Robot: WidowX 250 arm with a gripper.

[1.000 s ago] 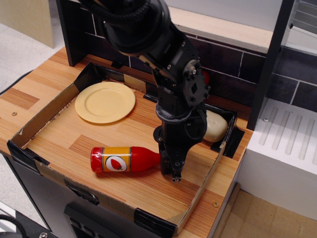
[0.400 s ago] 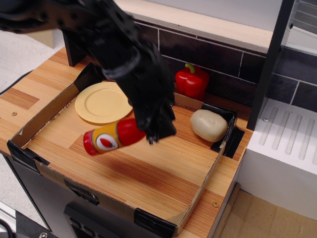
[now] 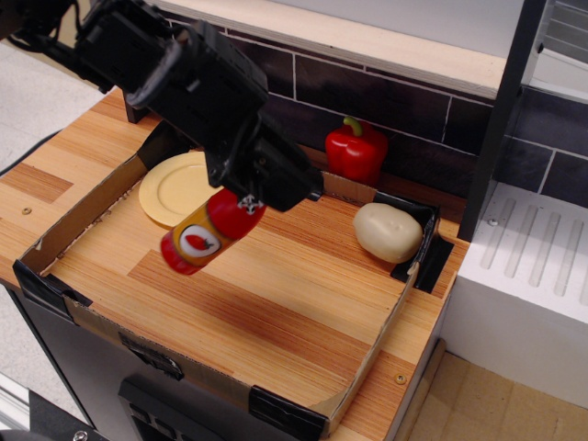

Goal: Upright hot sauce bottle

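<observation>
The hot sauce bottle (image 3: 207, 234) is glossy red with an orange-yellow label and a white oval. It hangs tilted in the air above the wooden tray floor, base down-left and neck up-right. My black gripper (image 3: 250, 204) is shut on its neck end, which the fingers hide. The arm reaches in from the upper left.
A yellow plate (image 3: 175, 188) lies at the tray's back left, partly behind the arm. A red bell pepper (image 3: 355, 152) stands at the back wall. A beige potato (image 3: 387, 231) sits at the right. A low cardboard wall (image 3: 381, 331) rims the tray.
The bottle lay flat on the tray a second ago. The gripper took its neck, lifted it and swung left; the bottle now tilts more steeply, base down.
</observation>
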